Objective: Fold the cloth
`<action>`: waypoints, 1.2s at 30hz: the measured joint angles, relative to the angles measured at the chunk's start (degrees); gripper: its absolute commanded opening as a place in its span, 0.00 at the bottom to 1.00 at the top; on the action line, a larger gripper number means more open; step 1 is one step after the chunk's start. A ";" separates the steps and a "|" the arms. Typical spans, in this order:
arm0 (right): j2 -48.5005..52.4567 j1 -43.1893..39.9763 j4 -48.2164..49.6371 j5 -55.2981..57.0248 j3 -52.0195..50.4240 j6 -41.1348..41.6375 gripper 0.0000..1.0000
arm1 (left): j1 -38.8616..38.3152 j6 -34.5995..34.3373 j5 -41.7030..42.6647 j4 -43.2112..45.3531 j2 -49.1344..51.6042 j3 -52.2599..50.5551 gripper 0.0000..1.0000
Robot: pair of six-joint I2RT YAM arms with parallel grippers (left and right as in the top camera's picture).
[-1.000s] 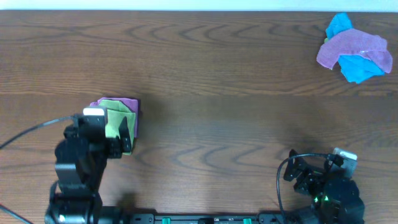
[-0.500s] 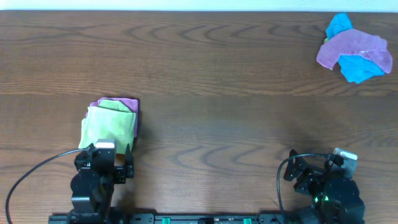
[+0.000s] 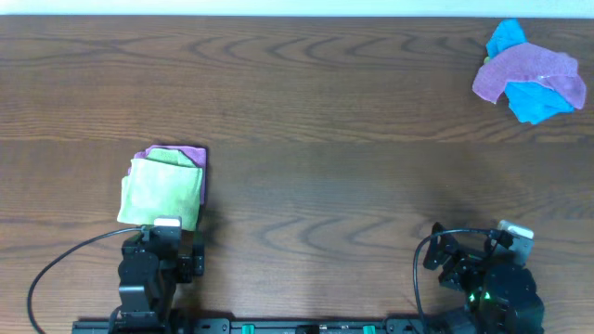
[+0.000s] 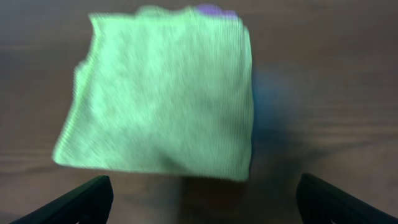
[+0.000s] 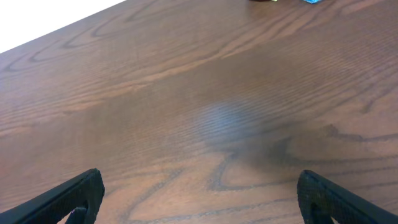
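The lime-green cloth [image 3: 161, 190] lies folded into a rough square at the left of the table, on top of a purple cloth [image 3: 193, 154] whose edge shows behind it. In the left wrist view the green cloth [image 4: 161, 102] fills the upper middle, a little blurred. My left gripper [image 3: 169, 243] is open and empty, just in front of the cloth's near edge, with its fingers wide apart [image 4: 202, 199]. My right gripper [image 3: 469, 252] is open and empty at the front right, over bare wood [image 5: 199, 199].
A heap of purple and bright blue cloths [image 3: 529, 79] lies at the far right corner. The wooden table [image 3: 325, 167] runs between the two arms. Cables trail from both arms at the front edge.
My left arm has drawn back from over the green cloth towards the front edge, leaving the cloth fully uncovered and folded. The right arm has not moved.
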 measured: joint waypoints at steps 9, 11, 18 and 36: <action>0.00 0.00 0.00 0.02 0.00 0.00 0.99 | 0.00 -0.15 0.20 0.11 -0.09 0.04 0.95; 0.00 0.00 0.00 0.02 0.00 0.00 0.99 | -0.02 -0.15 0.20 0.11 -0.09 0.04 0.95; 0.00 0.00 0.00 0.00 0.00 0.00 0.99 | -0.02 -0.15 0.17 0.11 -0.09 0.04 0.95; -0.35 -2.43 1.46 -1.92 -2.71 -6.03 0.99 | 0.00 -0.15 0.20 0.07 -0.09 0.04 0.95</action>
